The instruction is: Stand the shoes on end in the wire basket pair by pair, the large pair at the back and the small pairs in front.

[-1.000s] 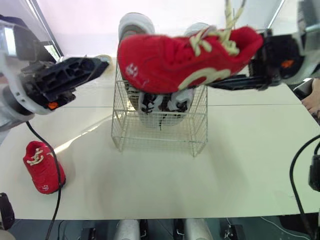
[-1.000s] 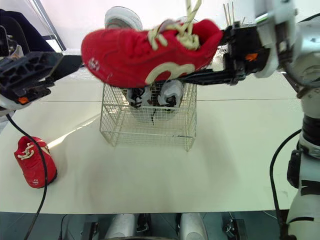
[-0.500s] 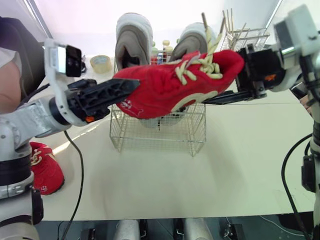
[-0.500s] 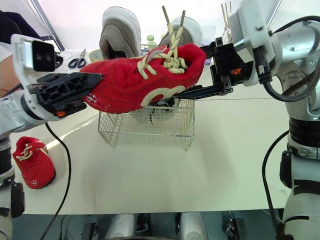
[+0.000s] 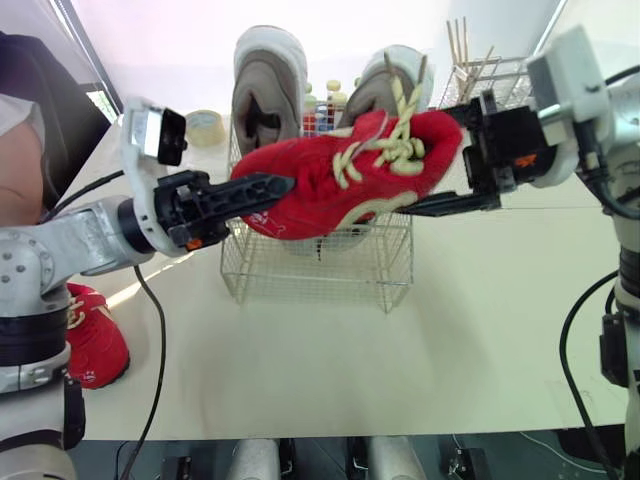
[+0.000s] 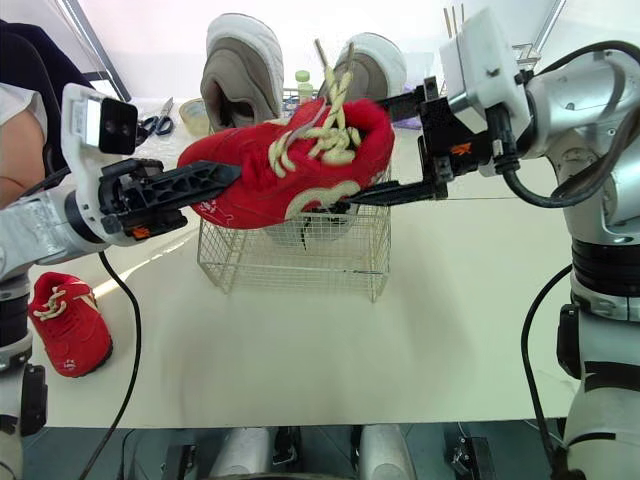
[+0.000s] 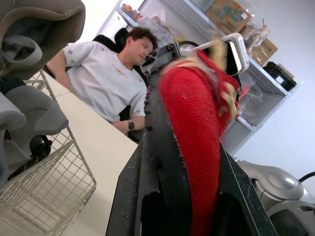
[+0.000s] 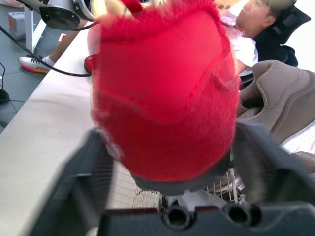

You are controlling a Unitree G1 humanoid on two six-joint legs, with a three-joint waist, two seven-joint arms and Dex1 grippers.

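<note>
A red shoe [image 5: 340,185] with cream laces hangs level in the air just above the wire basket [image 5: 320,275]. My left gripper [image 5: 275,187] is shut on its toe; in the left wrist view the red shoe [image 7: 194,147] sits clamped between the fingers. My right gripper [image 5: 428,160] stands open around the heel, its fingers [image 8: 258,162] spread to either side of the red shoe [image 8: 162,98]. A large grey pair [image 5: 265,85] stands on end at the back of the basket. The other red shoe [image 5: 90,345] lies on the table at the left.
A person [image 5: 20,150] sits at the far left, beside the table. A tape roll [image 5: 205,125] and scissors [image 6: 150,125] lie behind my left arm. A wire rack with sticks [image 5: 480,70] stands at the back right. Bare table [image 5: 330,370] stretches in front of the basket.
My left gripper came in and closed on the shoe's toe. The right gripper's fingers spread apart at the heel. The shoe sank lower, nearer the basket.
</note>
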